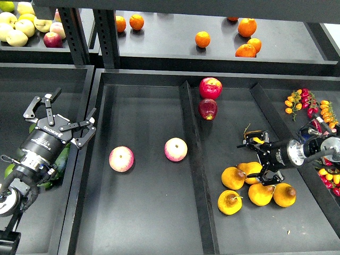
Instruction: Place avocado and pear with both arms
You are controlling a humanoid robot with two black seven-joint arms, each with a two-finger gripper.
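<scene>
Down in the middle compartment of the black tray (143, 234), the pear (249, 170) lies in a cluster of 6 yellow-orange pears, and the right gripper (261, 164) hangs over it, prongs spread around its top; whether they touch it cannot be told. Left of the tray, green avocados (59, 162) show partly hidden beneath the left arm. The left gripper (56, 119) hovers above them, fingers spread and empty. 2 pink-yellow apples (121, 159) rest in the tray's left compartment.

text: white lettering | on: left arm wrist (51, 132) | legibility: too small to read
</scene>
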